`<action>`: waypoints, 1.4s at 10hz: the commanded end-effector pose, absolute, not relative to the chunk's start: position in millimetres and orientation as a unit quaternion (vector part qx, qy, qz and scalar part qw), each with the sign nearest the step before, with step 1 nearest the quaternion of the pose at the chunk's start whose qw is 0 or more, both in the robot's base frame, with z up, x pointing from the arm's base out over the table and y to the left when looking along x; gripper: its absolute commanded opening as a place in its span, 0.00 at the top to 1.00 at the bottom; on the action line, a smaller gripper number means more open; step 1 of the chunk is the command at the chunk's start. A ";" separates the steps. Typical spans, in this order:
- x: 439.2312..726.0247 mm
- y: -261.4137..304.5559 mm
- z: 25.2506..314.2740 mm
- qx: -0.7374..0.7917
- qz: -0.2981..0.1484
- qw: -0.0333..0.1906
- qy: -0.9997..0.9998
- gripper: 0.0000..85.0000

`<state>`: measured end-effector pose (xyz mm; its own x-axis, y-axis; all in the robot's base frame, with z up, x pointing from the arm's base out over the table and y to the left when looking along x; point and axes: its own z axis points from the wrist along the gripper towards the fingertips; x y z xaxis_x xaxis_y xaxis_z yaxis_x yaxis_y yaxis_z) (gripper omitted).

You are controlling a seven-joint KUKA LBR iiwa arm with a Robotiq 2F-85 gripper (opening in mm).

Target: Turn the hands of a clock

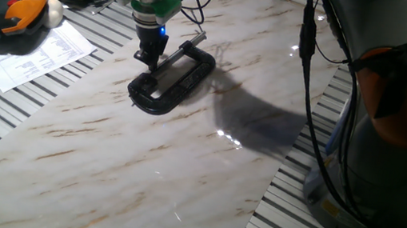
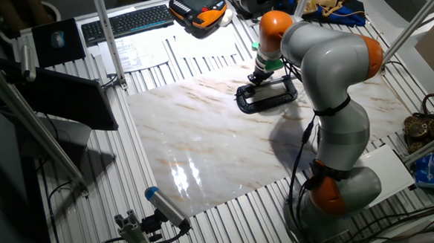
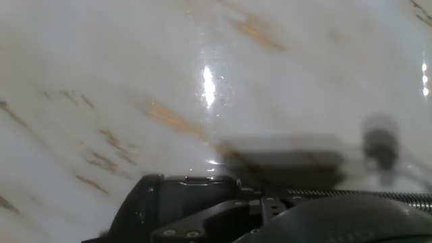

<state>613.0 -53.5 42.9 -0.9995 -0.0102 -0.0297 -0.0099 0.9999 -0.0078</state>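
Clamp [image 1: 174,77] lies flat on the marble board [image 1: 100,155], its silver screw rod [image 1: 181,61] running along the open side. Gripper [image 1: 147,60] stands upright just above the clamp's upper edge, near the rod (contact is unclear). How far its fingers are apart I cannot tell.

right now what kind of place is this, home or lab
Most likely a robotics lab or workshop. A large orange and grey robot arm works over a marble-patterned board on a slatted metal bench, with a keyboard and a handheld controller nearby, and cables trailing around.
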 end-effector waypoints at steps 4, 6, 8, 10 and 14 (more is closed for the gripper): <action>611.9 -54.5 43.4 -0.005 -0.004 0.015 1.000 1.00; 611.9 -54.8 43.7 -0.005 -0.005 0.016 1.000 1.00; 613.2 -54.6 43.0 -0.004 -0.005 0.018 1.000 1.00; 618.1 -53.7 43.6 -0.003 -0.006 0.019 1.000 1.00; 627.2 -49.1 60.0 0.000 -0.005 0.009 1.000 1.00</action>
<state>627.9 -49.5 61.9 -0.9999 -0.0037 -0.0149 -0.0035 0.9999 -0.0133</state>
